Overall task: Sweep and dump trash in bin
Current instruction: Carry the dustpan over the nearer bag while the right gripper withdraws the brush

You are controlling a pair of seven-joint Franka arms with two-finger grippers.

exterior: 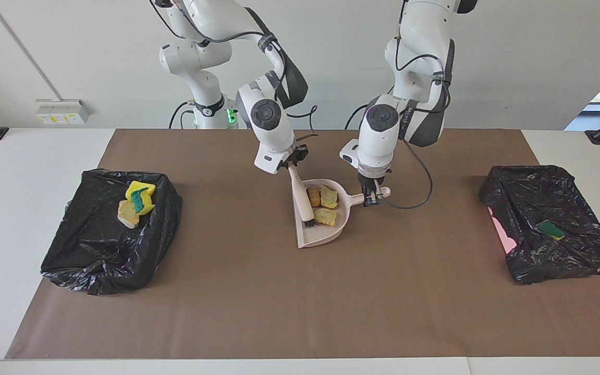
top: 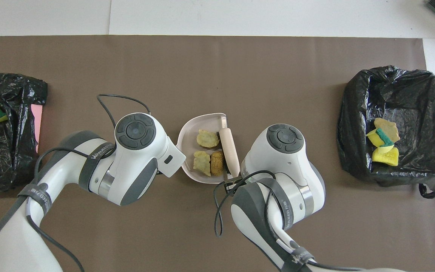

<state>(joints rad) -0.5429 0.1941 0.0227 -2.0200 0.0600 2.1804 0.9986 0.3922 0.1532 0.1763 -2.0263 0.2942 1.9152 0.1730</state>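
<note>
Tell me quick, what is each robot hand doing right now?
Left gripper: shut on the dustpan handle, holding it on the table.
Right gripper: shut on the hand brush, its bristles down in the dustpan.

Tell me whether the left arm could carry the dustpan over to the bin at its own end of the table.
Probably yes. The left claw is shut on the dustpan handle, and bare mat lies between it and that bin. The brush, held by the right claw, is in the pan and must lift out first.
</note>
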